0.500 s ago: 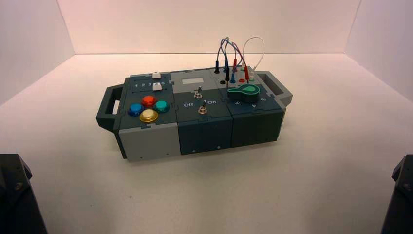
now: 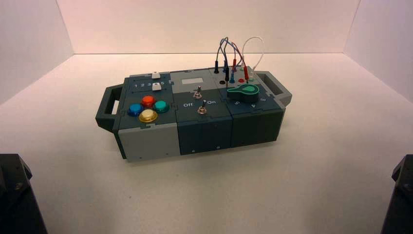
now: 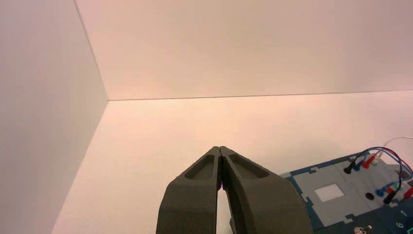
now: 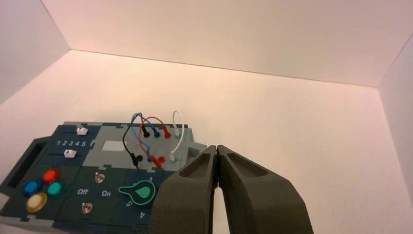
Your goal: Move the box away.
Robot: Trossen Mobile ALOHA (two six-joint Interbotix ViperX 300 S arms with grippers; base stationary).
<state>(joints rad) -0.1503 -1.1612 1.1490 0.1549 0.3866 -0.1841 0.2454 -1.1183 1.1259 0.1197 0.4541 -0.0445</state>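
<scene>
pale walls [image 2: 204, 27] around white tabletop [image 2: 341, 112]

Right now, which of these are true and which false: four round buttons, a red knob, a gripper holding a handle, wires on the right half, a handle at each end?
The box has four round buttons: true.
Its knob is red: false, it is green.
A gripper holds a side handle: false, the left gripper and right gripper are both away from the box.
Wires loop above its right half: true.
Only one end has a handle: false, both do.

Prob. a lab-type test setup: plain white walls [image 2: 204, 27] w/ matching pale tabletop [image 2: 336, 131], robot arms [image 2: 19, 195].
</scene>
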